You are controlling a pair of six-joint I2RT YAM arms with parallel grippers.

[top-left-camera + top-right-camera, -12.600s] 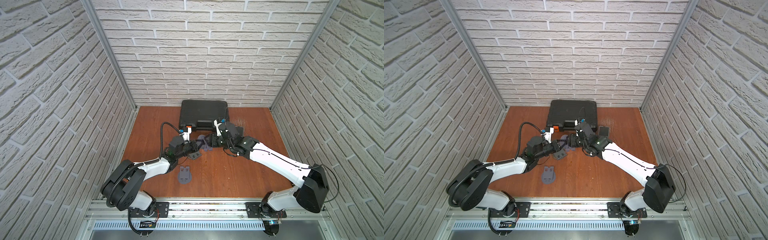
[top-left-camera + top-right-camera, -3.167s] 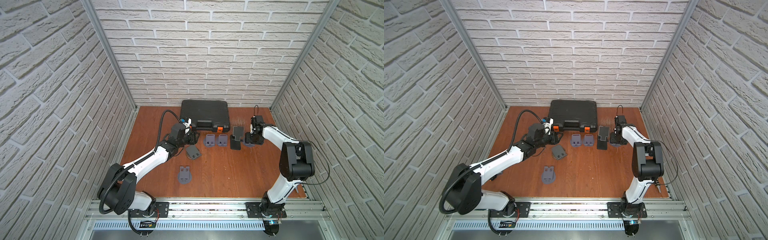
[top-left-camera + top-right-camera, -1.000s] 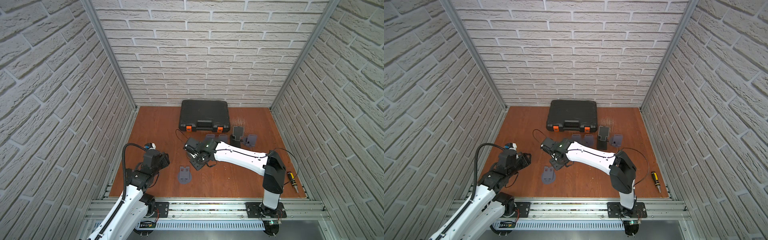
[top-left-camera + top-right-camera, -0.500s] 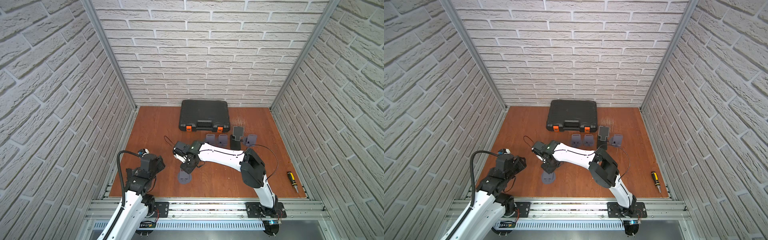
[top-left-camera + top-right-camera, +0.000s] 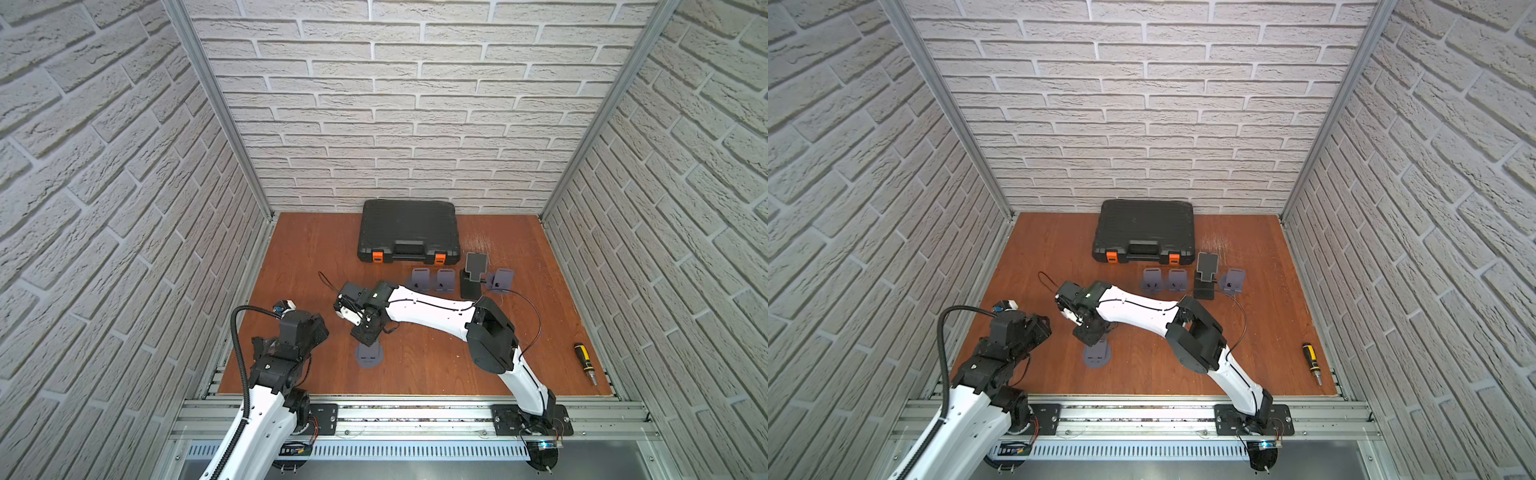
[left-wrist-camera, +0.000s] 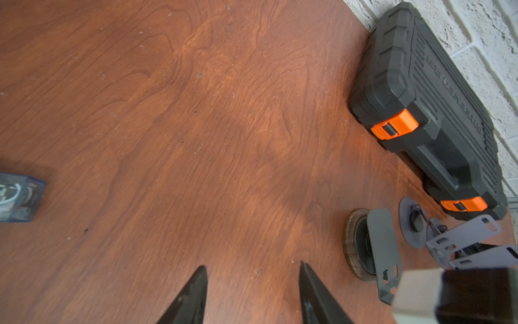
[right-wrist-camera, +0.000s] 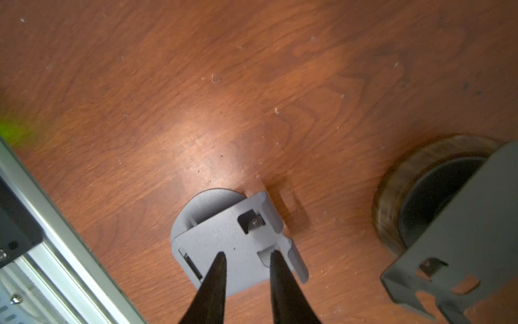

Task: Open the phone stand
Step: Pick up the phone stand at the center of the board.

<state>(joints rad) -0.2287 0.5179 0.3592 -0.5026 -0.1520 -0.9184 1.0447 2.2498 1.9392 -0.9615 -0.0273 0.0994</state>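
Right wrist view, and we've got the folded phone stand (image 7: 238, 241) lying flat on the surface (image 7: 252, 84), directly under the right gripper (image 7: 247, 253), whose jaws stand slightly apart over its top plate. A second stand (image 7: 459, 238) sits near that gripper. We see the left gripper (image 6: 252, 265) hovering, jaws spread and empty, well apart from the black case (image 6: 437, 112).

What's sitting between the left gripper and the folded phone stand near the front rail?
Nothing: both top views show only bare table between the left gripper and the folded phone stand.
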